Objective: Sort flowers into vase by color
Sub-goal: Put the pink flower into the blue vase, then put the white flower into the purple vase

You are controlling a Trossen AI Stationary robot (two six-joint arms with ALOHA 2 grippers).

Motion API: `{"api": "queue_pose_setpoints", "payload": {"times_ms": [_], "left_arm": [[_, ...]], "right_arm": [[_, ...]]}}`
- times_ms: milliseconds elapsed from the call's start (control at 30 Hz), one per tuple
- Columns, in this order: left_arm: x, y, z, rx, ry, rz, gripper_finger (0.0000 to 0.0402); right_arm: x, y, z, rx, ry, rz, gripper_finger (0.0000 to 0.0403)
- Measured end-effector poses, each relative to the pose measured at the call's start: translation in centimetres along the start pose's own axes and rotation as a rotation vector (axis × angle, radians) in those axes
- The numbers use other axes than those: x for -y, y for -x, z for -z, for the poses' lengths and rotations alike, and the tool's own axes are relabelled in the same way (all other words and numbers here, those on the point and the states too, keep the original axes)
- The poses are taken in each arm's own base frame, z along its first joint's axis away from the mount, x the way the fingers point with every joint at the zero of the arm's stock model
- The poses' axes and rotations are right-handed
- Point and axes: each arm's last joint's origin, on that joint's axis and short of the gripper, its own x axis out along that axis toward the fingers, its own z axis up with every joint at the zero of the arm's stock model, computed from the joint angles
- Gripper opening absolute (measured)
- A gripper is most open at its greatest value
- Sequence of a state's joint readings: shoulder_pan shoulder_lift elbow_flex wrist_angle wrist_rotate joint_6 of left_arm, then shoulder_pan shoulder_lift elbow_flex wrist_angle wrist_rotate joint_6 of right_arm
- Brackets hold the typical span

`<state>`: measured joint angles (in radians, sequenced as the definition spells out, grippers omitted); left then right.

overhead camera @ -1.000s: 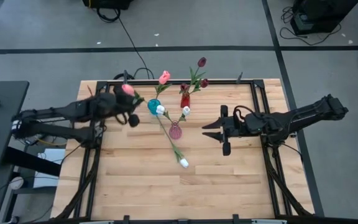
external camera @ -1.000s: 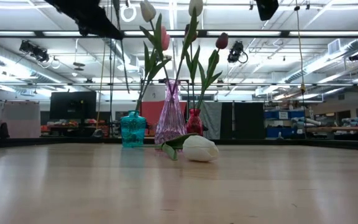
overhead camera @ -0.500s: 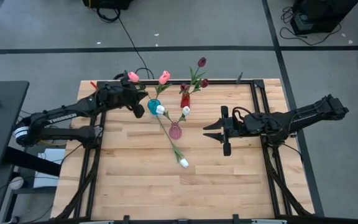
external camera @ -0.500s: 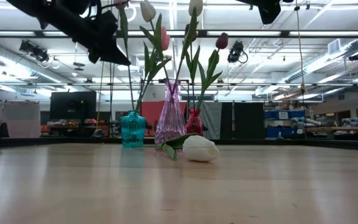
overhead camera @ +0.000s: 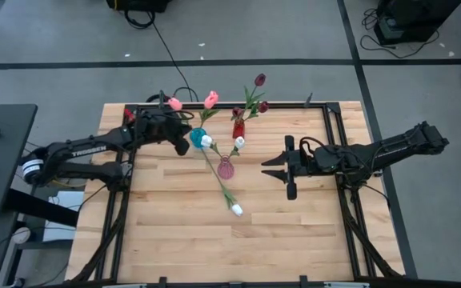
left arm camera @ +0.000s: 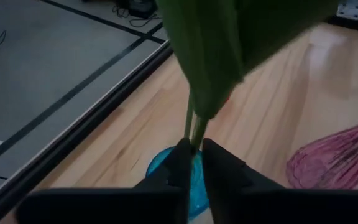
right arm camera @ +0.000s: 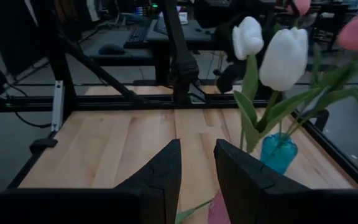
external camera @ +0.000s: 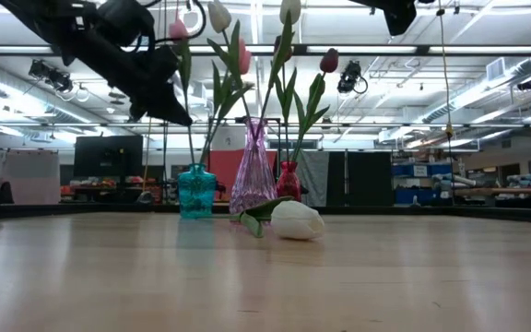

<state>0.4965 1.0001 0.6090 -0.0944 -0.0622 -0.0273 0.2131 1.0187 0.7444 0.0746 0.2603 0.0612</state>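
Observation:
My left gripper is above the teal vase, shut on a pink tulip whose head stands above the fingers. Its stem runs down to the vase's mouth. Another pink tulip stands in the teal vase. White tulips stand in the pink vase, and maroon ones in the red vase. One white tulip lies flat on the table. My right gripper hangs open and empty right of the vases. My left gripper pinches the pink tulip's thin green stem between its two fingers, below the leaves. The fingers come slanting down from the table's left and lie across the stem. The tulip stands nearly upright; the fingers hide its lower end over the teal vase.
The three vases stand close together at the far middle of the table. A black frame rail runs along the far edge. Bare wood lies toward the near edge. The room behind holds desks and equipment.
My left gripper has gone down and toward the table's far edge and right, to the teal vase. The pink tulip came with it, still upright, and its stem now stands over the teal vase's mouth. My right arm has kept still.

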Motion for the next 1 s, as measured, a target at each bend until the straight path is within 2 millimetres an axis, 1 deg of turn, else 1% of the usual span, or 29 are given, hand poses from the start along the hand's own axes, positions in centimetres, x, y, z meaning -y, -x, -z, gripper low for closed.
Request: {"api": "queue_pose_setpoints", "payload": {"times_ms": [133,267,333,433,500,567,633,733,900,1000], "left_arm": [[0.0,-0.7,0.1,-0.010,-0.008,0.000,0.0093],[0.0,-0.4,-0.1,-0.059,-0.052,-0.004,0.0140],[-0.1,0.4,-0.5,-0.124,-0.084,-0.030,0.0154],[-0.2,2.0,-1.4,-0.188,-0.096,-0.072,0.0160],[0.2,3.1,-1.7,-0.191,-0.077,-0.060,0.0161],[0.8,3.9,-1.5,-0.188,-0.057,-0.031,0.0161],[1.6,4.4,-0.8,-0.182,-0.043,-0.004,0.0161],[2.9,4.6,1.1,-0.163,-0.024,0.014,0.0161],[5.6,4.0,5.3,-0.162,-0.046,0.126,0.0162],[7.1,3.5,7.2,-0.173,-0.051,0.215,0.0162]], "right_arm": [[0.0,0.0,0.0,-0.001,0.001,0.017,0.0110],[0.1,0.0,0.2,-0.021,0.007,0.020,0.0110],[0.1,0.0,0.4,-0.038,0.011,0.021,0.0110],[0.1,0.2,0.5,-0.049,0.014,0.022,0.0110],[0.1,0.2,0.5,-0.058,0.016,0.023,0.0110],[0.2,0.2,0.6,-0.069,0.020,0.033,0.0110],[0.2,0.2,0.8,-0.083,0.025,0.048,0.0110],[0.4,0.3,1.0,-0.106,0.035,0.092,0.0110],[0.5,0.3,1.2,-0.125,0.044,0.128,0.0110],[0.5,0.3,1.3,-0.129,0.046,0.128,0.0110]]}}
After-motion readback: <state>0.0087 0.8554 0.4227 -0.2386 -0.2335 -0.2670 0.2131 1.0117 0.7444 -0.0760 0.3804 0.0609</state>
